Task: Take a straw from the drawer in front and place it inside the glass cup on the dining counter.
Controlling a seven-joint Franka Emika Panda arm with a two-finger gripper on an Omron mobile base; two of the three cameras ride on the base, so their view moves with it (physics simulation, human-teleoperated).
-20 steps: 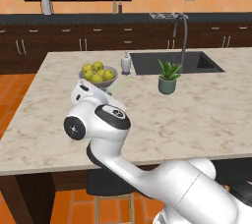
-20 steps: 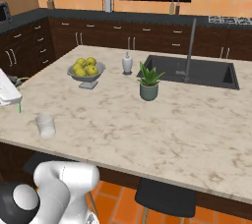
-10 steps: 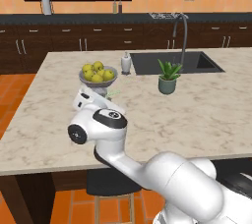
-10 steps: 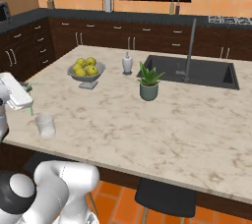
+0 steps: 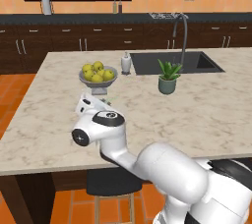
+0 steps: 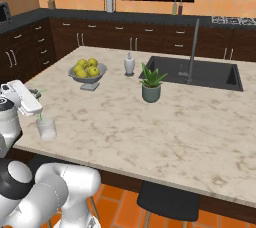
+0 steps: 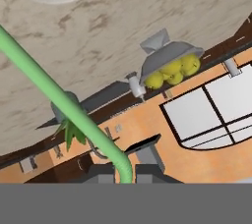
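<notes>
The gripper (image 7: 118, 175) has its fingers closed on the straw (image 7: 59, 101), which runs diagonally toward the glass cup (image 6: 46, 128). The cup stands on the dining counter (image 6: 165, 122) near its edge, just below the hand, well apart from the fruit bowl (image 6: 88, 74)

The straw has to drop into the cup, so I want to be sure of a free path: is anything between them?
Nothing visible does. The gripper holds the straw just above the glass cup, whose open mouth is uncovered. The fruit bowl stands farther back on the dining counter, off the path.
</notes>
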